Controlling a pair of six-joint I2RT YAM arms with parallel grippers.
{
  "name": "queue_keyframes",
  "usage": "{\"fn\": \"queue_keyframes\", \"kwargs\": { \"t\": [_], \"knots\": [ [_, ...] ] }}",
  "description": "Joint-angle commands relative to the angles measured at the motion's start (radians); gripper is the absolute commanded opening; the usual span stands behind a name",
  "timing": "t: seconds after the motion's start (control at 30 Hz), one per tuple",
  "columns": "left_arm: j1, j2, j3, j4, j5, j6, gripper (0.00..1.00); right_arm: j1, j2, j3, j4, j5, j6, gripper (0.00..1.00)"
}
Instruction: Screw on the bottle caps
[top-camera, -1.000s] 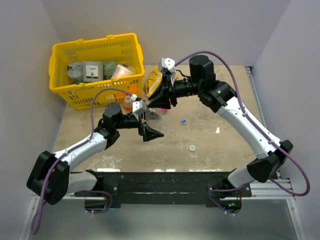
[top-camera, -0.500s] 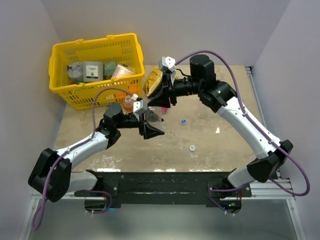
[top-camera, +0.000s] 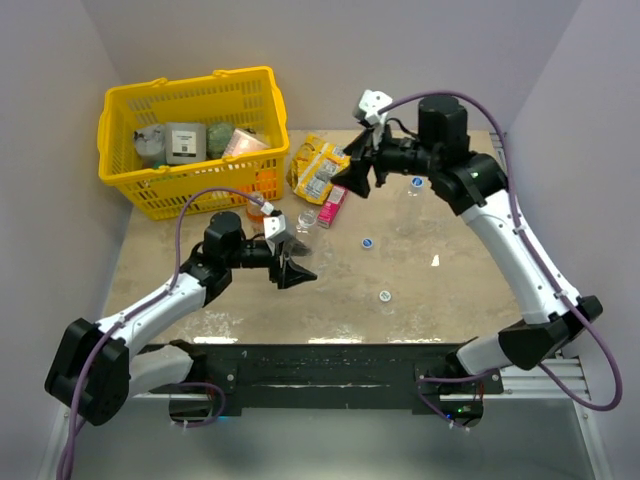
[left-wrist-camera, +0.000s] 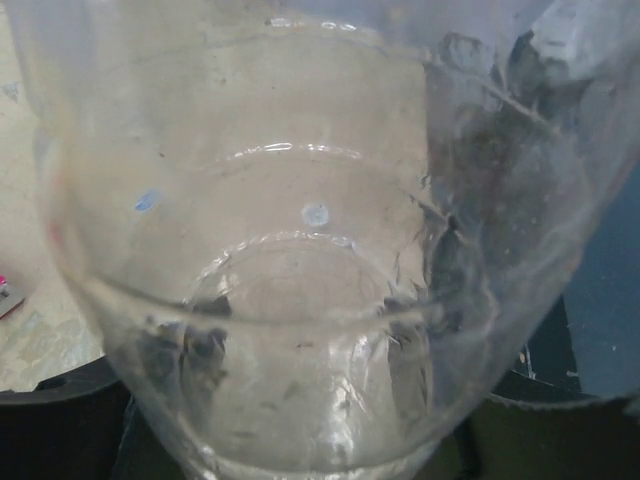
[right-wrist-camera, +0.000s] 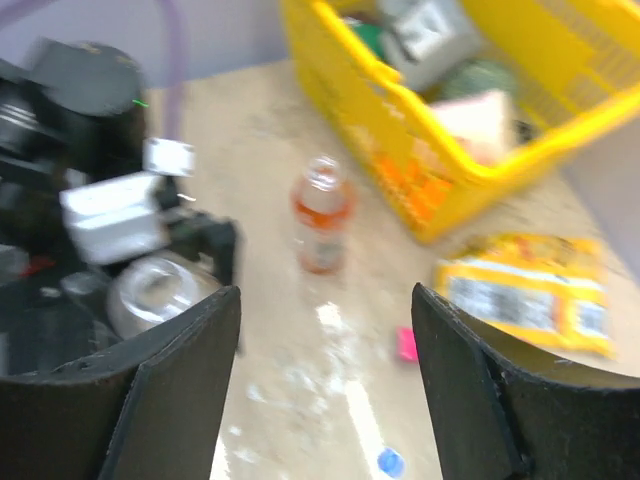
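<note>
Nearest the arms, a whitish cap (top-camera: 385, 296) lies loose on the bench (top-camera: 450, 300). Level with it to the left, the left gripper (top-camera: 292, 270) is low over the bench. Its wrist view is filled by a clear bottle (left-wrist-camera: 300, 300) lying along the camera axis, with dark finger shapes showing through the plastic on either side. The gripper appears to be pinching this bottle by its body, probably to brace it with the open neck facing the other arm so a cap can be turned on.

A little farther out a blue cap (top-camera: 367, 241) sits alone, well apart from every bottle. Two caps are loose and another blue one sits on a clear bottle at the right, so the capping looks barely begun. Beyond the loose blue cap is a pink packet (top-camera: 333, 205). The orange bottle (right-wrist-camera: 322, 215) stands to the left, close to the basket (top-camera: 120, 105), and its neck looks bare.

Farther still, the right gripper (right-wrist-camera: 325, 290) hangs above the packets with its fingers spread wide and nothing between them. It looks ready to fetch a cap, most likely the blue one below it. That pick needs a low, centred approach, because so flat a cap can skid away. A yellow packet (top-camera: 318, 170) lies beneath it, next to the basket.
</note>
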Motion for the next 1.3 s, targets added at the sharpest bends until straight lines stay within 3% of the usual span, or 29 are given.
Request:
{"fn": "queue_keyframes", "kwargs": {
  "t": [0.0,0.07,0.1,0.27,0.37,0.6,1.27],
  "knots": [
    [0.010,-0.055,-0.014,-0.163,-0.060,0.184,0.07,-0.033,-0.035,0.010,-0.222,0.074,-0.350,0.68],
    [0.019,-0.066,-0.019,-0.192,-0.088,0.222,0.00,-0.033,-0.018,-0.059,-0.299,0.106,-0.472,0.67],
    [0.021,-0.078,-0.020,-0.198,-0.103,0.230,0.00,-0.033,0.007,-0.083,-0.368,0.118,-0.602,0.67],
    [0.065,-0.123,-0.011,-0.252,-0.236,0.241,0.00,-0.028,0.120,-0.195,-0.483,0.194,-0.914,0.64],
    [0.088,-0.172,-0.016,-0.261,-0.312,0.201,0.00,-0.027,0.221,-0.201,-0.483,0.269,-1.044,0.65],
    [0.172,-0.198,-0.028,-0.277,-0.269,0.181,0.00,-0.025,0.353,-0.238,-0.433,0.389,-1.345,0.65],
    [0.208,-0.178,-0.034,-0.257,-0.253,0.167,0.00,-0.027,0.579,-0.160,-0.384,0.442,-1.396,0.50]
  ]
}}
